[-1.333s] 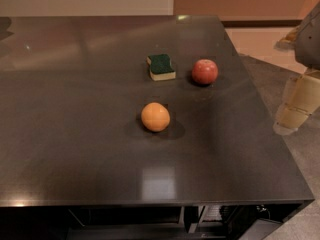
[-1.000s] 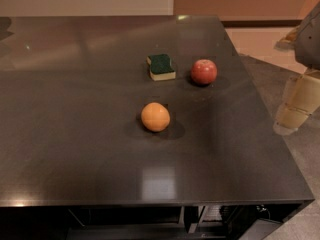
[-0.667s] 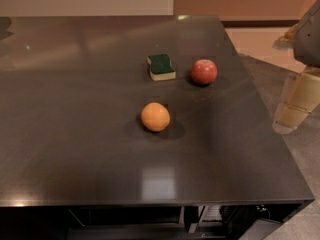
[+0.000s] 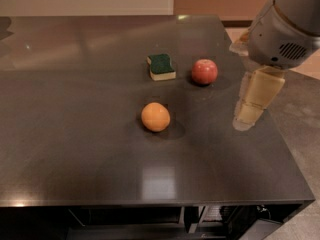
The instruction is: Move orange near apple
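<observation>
The orange (image 4: 155, 117) lies on the dark table (image 4: 75, 134), a little right of its middle. The red apple (image 4: 204, 72) lies farther back and to the right, about two fruit widths from the orange. My gripper (image 4: 244, 120) hangs from the grey arm at the right, above the table's right part. It is to the right of the orange and in front of the apple, touching neither and holding nothing.
A green and yellow sponge (image 4: 161, 66) lies just left of the apple. The table's right edge (image 4: 280, 134) runs close behind the gripper, with floor beyond it. The front edge is near the bottom of the view.
The arm and gripper have moved left, from beyond the table's right edge to above its right part. The orange, apple and sponge have not moved.
</observation>
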You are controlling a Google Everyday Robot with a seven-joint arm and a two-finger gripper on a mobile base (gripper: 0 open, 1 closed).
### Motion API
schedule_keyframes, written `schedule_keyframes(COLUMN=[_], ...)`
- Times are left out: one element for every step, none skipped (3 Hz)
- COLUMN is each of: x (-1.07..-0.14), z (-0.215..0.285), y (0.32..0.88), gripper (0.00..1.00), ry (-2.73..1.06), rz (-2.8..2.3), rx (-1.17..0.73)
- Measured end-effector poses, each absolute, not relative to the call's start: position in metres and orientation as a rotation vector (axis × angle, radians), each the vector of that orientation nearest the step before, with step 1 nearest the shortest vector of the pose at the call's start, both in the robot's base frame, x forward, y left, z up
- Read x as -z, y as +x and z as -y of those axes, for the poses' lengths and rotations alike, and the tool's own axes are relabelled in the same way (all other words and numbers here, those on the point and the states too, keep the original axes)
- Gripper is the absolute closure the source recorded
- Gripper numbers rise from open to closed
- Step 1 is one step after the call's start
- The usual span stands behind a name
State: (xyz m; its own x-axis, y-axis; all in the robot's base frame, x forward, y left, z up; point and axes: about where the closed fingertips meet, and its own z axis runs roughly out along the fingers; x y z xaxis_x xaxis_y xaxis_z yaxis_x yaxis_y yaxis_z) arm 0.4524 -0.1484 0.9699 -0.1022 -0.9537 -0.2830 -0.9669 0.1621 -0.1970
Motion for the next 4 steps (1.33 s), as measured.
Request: schedule_keyframes(x=[-0.951,-0.928,-0.902,-0.883], z=[0.113,0.085,0.061,0.042], y=[0.464,0.476,0.484,0.487], gripper=[0.0,0.0,0.0,0.0], ry=[-1.857,-1.865,-1.886,-1.909], rz=[-2.059,-2.043,-2.036,-2.03], rx=[-0.132,-0.167,-0.196,-0.252])
